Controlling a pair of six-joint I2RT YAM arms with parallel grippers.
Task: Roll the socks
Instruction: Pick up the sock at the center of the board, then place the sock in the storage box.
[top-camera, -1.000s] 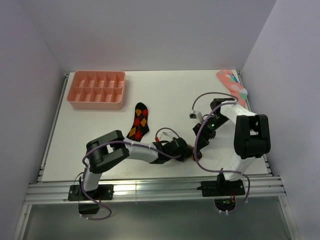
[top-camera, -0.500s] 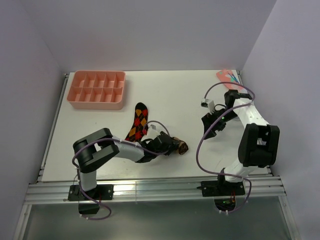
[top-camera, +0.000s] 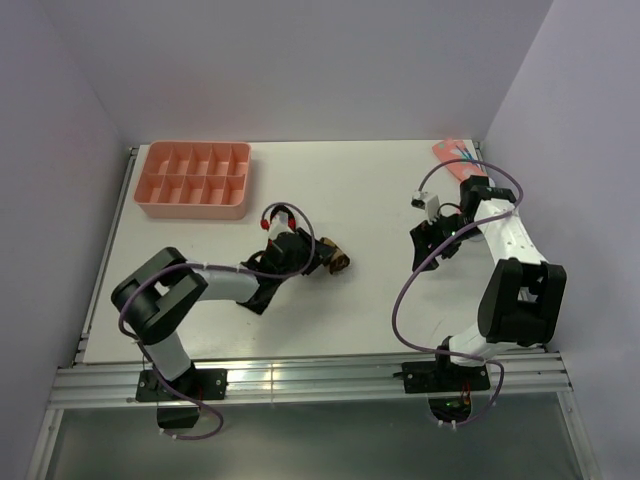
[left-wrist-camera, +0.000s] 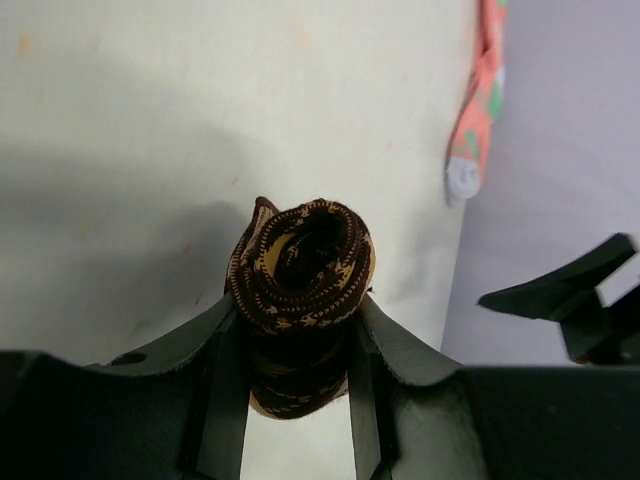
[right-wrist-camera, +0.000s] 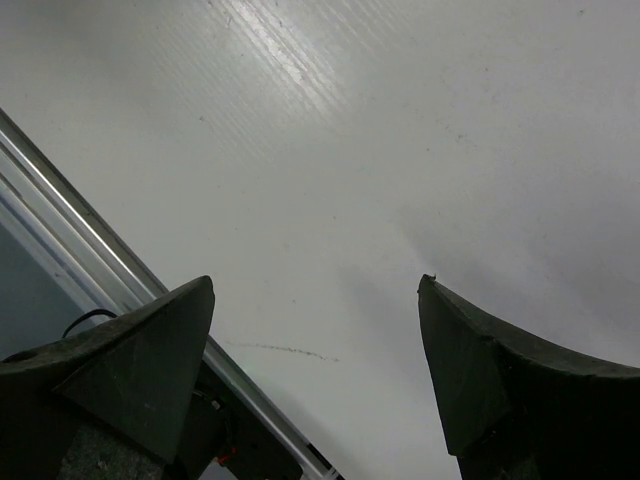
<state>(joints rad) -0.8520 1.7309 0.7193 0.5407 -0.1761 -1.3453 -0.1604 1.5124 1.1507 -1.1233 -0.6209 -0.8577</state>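
Claws were found in unlike states. The left claw (left-wrist-camera: 298, 312) was closed partway on a rolled patterned sock (left-wrist-camera: 300, 262), dark brown with tan, which was pinched between both fingers with its spiral end turned outward. That bundle was held near the middle of the counter (top-camera: 380, 190), to the right of a pink compartment tray (top-camera: 190, 211) set at the far left corner. The right claw (right-wrist-camera: 315, 285) was spread wide with nothing in it, by the right edge. A pink sock (top-camera: 455, 155) was laid at the far right corner.
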